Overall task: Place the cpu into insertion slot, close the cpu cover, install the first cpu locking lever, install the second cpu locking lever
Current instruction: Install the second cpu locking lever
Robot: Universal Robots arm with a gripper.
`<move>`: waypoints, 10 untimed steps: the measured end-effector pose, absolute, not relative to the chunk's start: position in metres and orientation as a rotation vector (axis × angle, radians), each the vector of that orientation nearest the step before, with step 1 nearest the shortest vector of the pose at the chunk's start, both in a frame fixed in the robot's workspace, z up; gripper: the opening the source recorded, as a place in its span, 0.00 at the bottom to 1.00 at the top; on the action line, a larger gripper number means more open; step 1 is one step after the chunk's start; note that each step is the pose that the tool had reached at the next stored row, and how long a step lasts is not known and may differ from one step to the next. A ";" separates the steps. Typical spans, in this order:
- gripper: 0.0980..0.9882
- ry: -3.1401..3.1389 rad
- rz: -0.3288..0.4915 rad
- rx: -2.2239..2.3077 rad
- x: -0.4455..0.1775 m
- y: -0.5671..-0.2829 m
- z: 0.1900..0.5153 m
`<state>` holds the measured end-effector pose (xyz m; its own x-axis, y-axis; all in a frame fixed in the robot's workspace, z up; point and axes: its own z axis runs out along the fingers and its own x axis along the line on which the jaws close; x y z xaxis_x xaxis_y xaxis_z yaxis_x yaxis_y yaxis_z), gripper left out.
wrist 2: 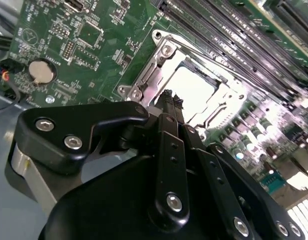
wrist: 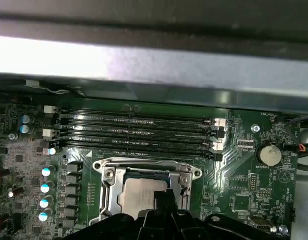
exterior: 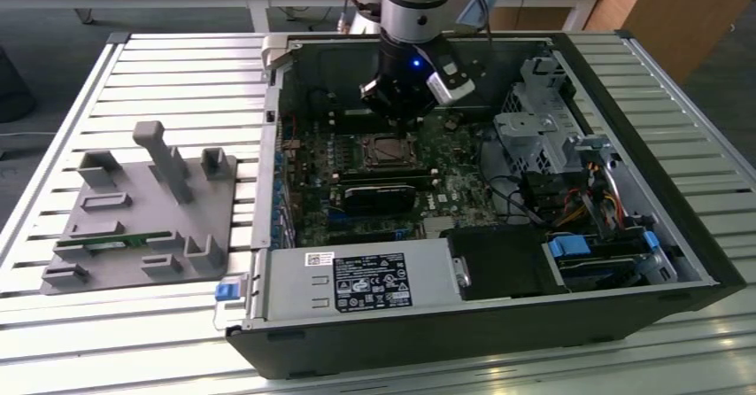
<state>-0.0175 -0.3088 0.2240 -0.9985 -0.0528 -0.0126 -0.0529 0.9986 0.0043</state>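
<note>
The cpu (wrist: pixel 140 194), a silvery square chip, lies in the insertion slot (wrist: pixel 146 161) on the green motherboard; its bright top also shows in the second wrist view (wrist 2: pixel 193 90). The silver cpu cover (wrist: pixel 112 186) lies flat around it as a frame (wrist 2: pixel 153 70). My gripper (wrist 2: pixel 171 97) hovers just above the edge of the socket, its black fingertips (wrist: pixel 163 196) pressed together with nothing between them. In the exterior view the gripper (exterior: pixel 399 119) hangs inside the open computer case, just behind the socket (exterior: pixel 384 151).
Several long black memory slots (wrist: pixel 139 132) run beside the socket. A coin battery (wrist: pixel 268 155) sits on the board. The case wall (exterior: pixel 278 129), drive cage (exterior: pixel 537 134) and power supply (exterior: pixel 354 280) hem in the board. A grey fixture (exterior: pixel 142 209) stands at the exterior view's left.
</note>
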 end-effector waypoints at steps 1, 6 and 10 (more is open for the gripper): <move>0.01 3.128 0.007 -0.083 -0.017 -0.309 0.227; 0.01 3.129 0.007 -0.082 -0.017 -0.309 0.240; 0.01 3.129 0.007 -0.082 -0.017 -0.315 0.240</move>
